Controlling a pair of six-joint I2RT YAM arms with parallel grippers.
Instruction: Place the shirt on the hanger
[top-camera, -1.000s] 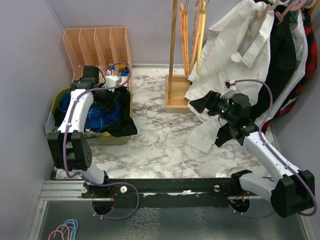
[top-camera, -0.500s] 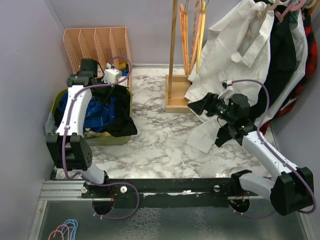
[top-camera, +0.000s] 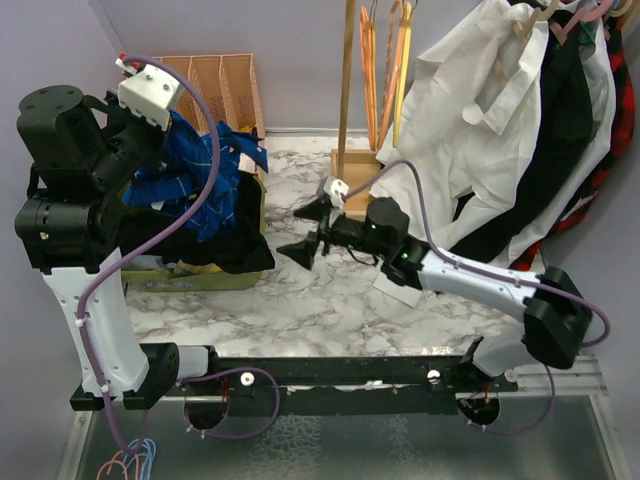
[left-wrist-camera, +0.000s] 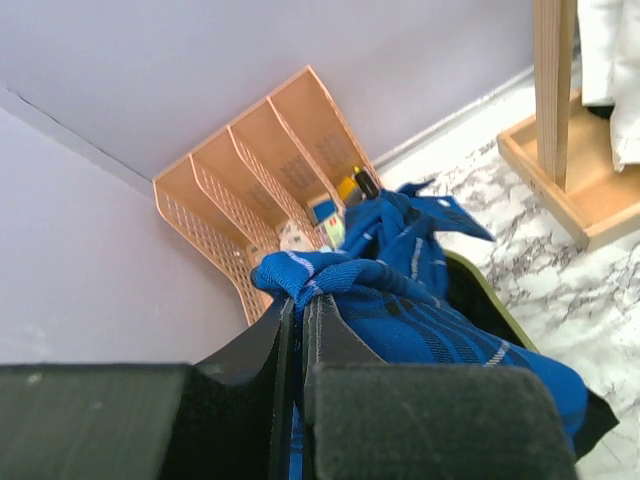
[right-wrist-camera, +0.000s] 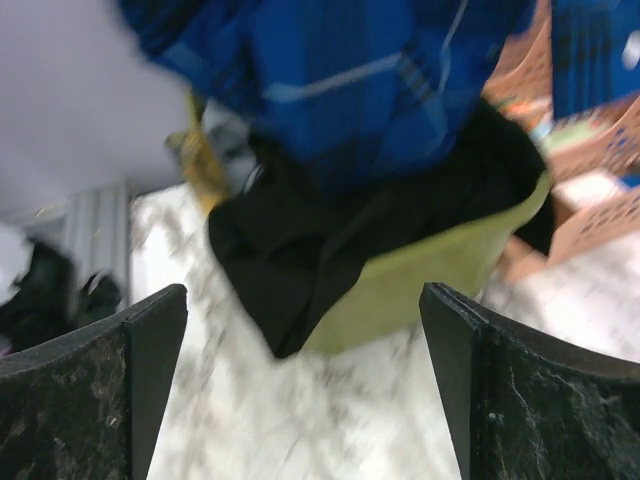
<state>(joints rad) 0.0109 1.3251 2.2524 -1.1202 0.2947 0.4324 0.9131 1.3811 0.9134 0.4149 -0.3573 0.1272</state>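
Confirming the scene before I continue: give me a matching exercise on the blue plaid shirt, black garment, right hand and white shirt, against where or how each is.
Things:
1. blue plaid shirt
2. black garment
3. right hand
4. white shirt

States:
A. open, empty
B. hanging at the far right
C. pinched in the left hand, held up
D. draped over the green bin

Pairs: 1-C, 2-D, 3-A, 4-B

We see the shirt (top-camera: 190, 170) hanging above the bin (top-camera: 225, 278) at the left of the desk (top-camera: 320, 300), pinched in our left claw (left-wrist-camera: 298, 305). Another garment (top-camera: 228, 240) lies in the bin. The slotted rack (top-camera: 215, 85) stands behind the bin, our right claw (top-camera: 303, 230) is just right of it, and the wooden stand (top-camera: 352, 195) is farther back.
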